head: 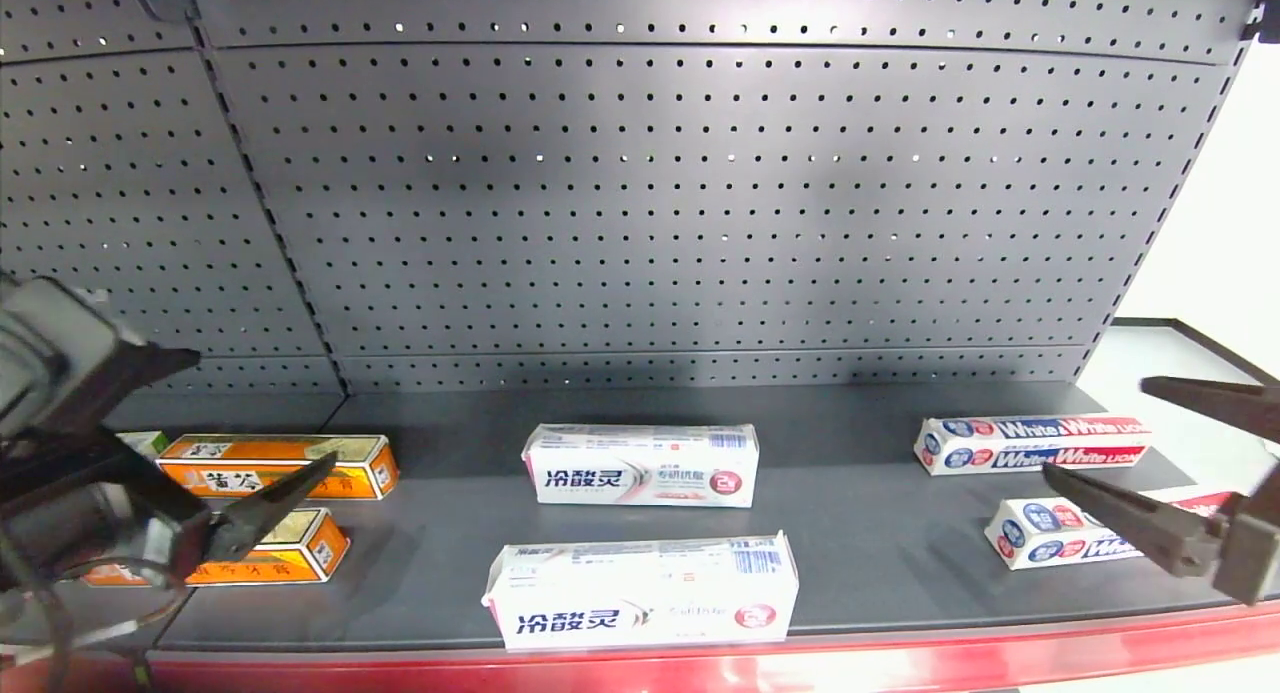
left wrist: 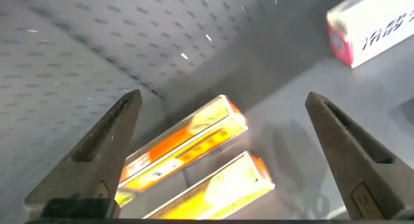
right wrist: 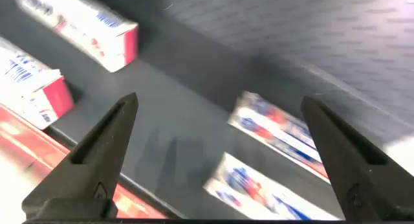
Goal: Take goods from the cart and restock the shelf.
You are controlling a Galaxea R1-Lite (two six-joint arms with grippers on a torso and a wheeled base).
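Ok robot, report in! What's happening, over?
Left gripper open, empty, by orange boxes. Right gripper open, empty, by blue-and-red boxes. White boxes between, all lying on shelf. Nothing blocking.

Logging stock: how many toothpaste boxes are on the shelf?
6. Left: rear orange box and front orange box; middle: rear white box and front white box; right: rear blue-and-red box and front blue-and-red box. The left gripper may hide more.
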